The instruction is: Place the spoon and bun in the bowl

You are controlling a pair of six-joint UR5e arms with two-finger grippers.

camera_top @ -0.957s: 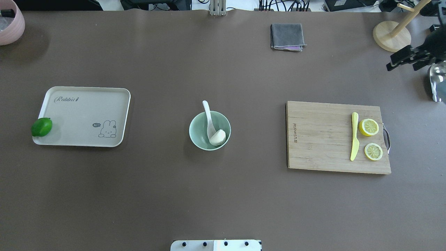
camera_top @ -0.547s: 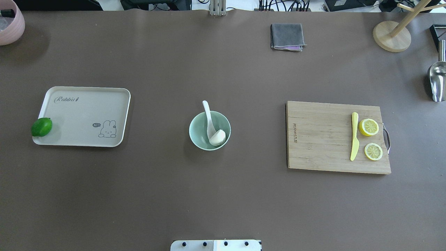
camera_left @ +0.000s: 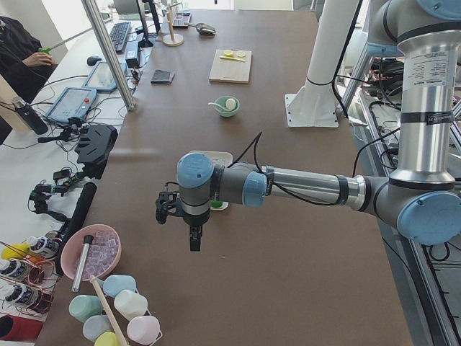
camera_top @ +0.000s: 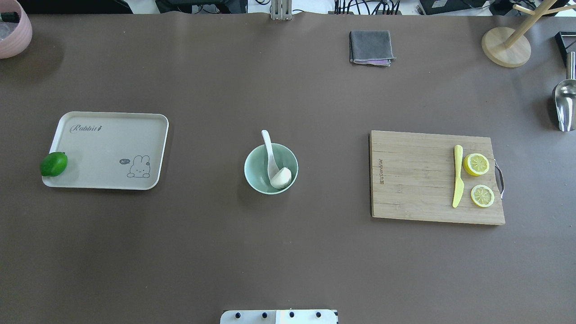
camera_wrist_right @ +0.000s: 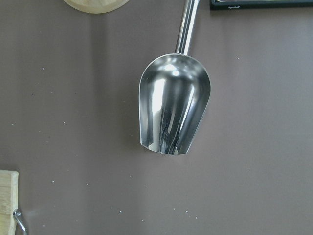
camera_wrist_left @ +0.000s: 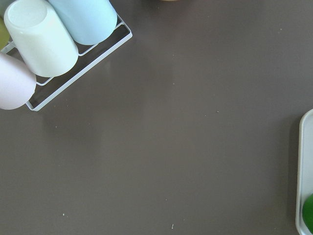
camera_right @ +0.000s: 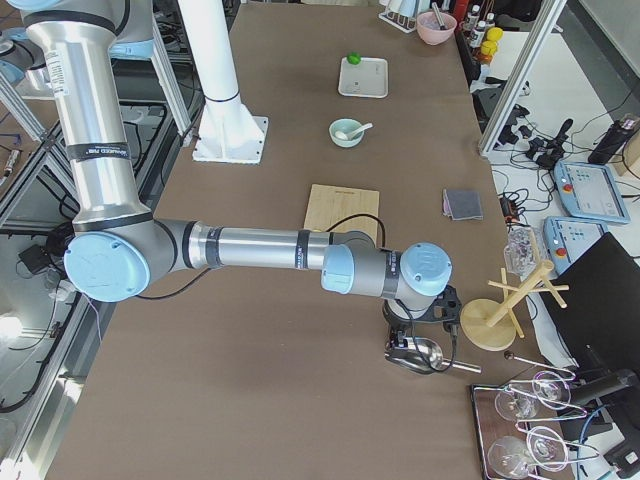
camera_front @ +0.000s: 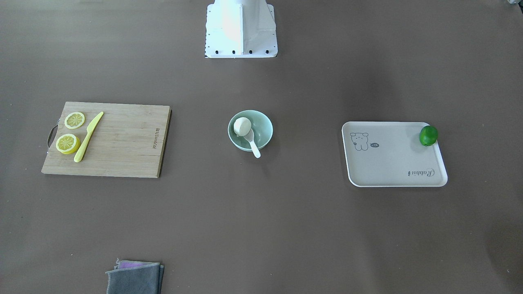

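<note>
from my seat i see the bowl standing mid-desk, between the tray and the cutting board, well apart from both. the bun lies inside it against the side nearest the robot. the spoon has its scoop down in the bowl touching the bun, with its handle leaning out over the far rim. the left hand hangs over the desk's end near the rack of cups. the right hand hangs just above the metal scoop. both hands show only in the side cameras, so i cannot tell whether their fingers are apart or together. a lime sits on the tray's corner.
</note>
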